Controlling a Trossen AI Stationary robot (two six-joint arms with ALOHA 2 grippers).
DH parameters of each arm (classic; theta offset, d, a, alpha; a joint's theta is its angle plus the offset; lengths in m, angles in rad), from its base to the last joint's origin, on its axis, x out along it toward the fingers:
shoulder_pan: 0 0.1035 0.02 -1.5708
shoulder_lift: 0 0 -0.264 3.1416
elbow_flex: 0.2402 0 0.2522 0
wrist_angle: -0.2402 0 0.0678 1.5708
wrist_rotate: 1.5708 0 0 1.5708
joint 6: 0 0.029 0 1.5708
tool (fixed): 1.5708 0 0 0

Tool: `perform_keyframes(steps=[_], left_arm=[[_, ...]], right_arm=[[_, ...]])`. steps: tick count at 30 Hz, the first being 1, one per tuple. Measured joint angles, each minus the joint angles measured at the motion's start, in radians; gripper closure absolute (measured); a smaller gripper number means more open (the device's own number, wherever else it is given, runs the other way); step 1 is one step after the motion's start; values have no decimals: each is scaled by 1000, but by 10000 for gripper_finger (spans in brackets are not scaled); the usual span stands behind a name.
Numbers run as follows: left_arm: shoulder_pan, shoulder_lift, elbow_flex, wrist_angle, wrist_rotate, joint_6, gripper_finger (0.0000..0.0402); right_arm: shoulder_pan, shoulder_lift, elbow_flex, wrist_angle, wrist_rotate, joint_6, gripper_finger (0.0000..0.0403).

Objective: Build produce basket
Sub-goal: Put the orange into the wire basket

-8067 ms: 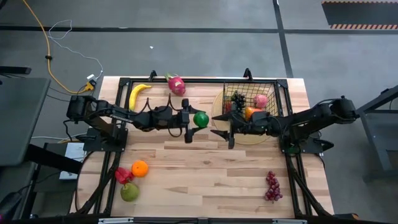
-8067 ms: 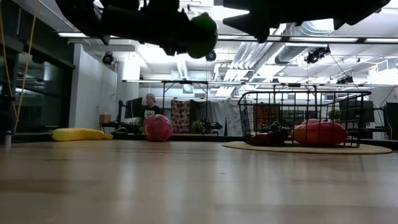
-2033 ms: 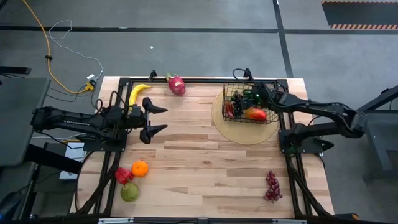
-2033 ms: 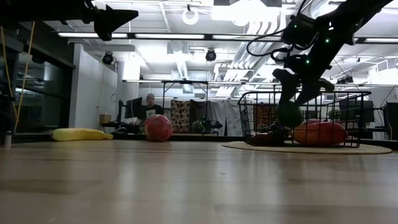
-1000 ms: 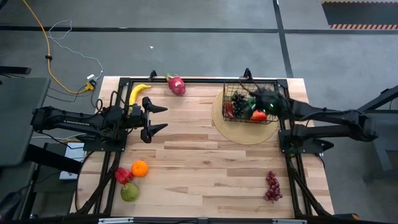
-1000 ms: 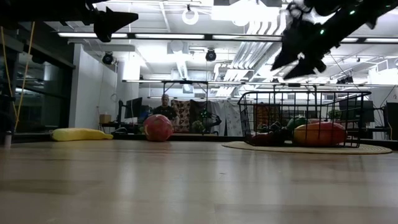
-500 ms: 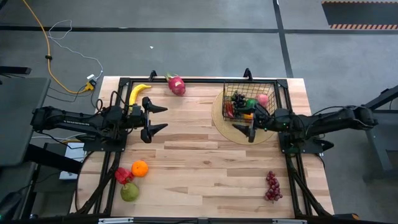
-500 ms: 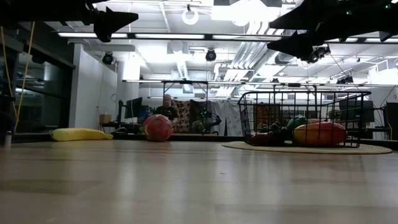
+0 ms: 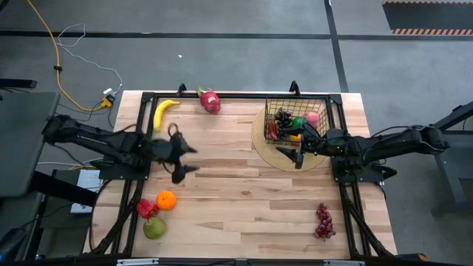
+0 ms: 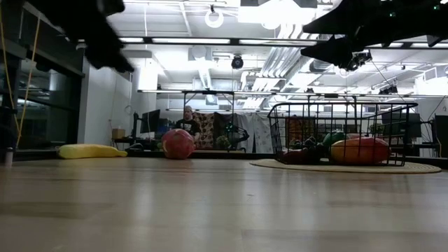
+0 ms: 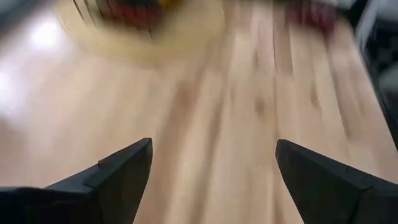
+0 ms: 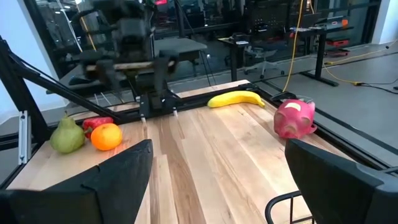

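The black wire basket (image 9: pixel 299 122) stands on a round tan disc (image 9: pixel 267 157) at the far right and holds several pieces of produce. A banana (image 9: pixel 164 111) and a pink dragon fruit (image 9: pixel 210 100) lie along the far edge. An orange (image 9: pixel 166 199), a red pepper (image 9: pixel 146 208) and a green pear (image 9: pixel 154 227) lie near left, and purple grapes (image 9: pixel 323 220) near right. My left gripper (image 9: pixel 188 159) hangs open over the left half of the table, tipped down. My right gripper (image 9: pixel 290 157) is open and level, above the disc just beside the basket's near left corner.
A black frame (image 9: pixel 244 94) runs along the table's far edge and sides. Bare wood (image 9: pixel 244 199) lies between the two groups of produce. In the low view a person (image 10: pixel 187 122) sits in the room beyond the table.
My right gripper has drawn back from above the basket toward the table's middle, tipped up to level, then kept still. My left gripper has swung toward the near edge and tipped downward in the last half second. Both stay open. A green fruit has gone into the basket; no other produce has moved.
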Motion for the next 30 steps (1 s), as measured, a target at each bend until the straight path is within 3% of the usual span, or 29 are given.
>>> perform_keyframes(steps=[4,8,12,18,23,30], left_arm=[[-142,80,58,-241,1,-195,70],[-290,122,66,-354,6,-411,70],[-425,136,66,-383,46,-592,71],[-573,185,67,-426,-11,-799,71],[-626,275,66,-456,-29,-865,71],[-656,376,66,-455,64,-885,71]], right_arm=[[0,0,0,-2,1,1,48],[0,0,0,-12,1,2,48],[0,0,0,-47,1,2,48],[-1,0,0,-91,1,22,48],[-1,0,0,-103,1,22,48],[-1,0,0,-103,2,18,48]])
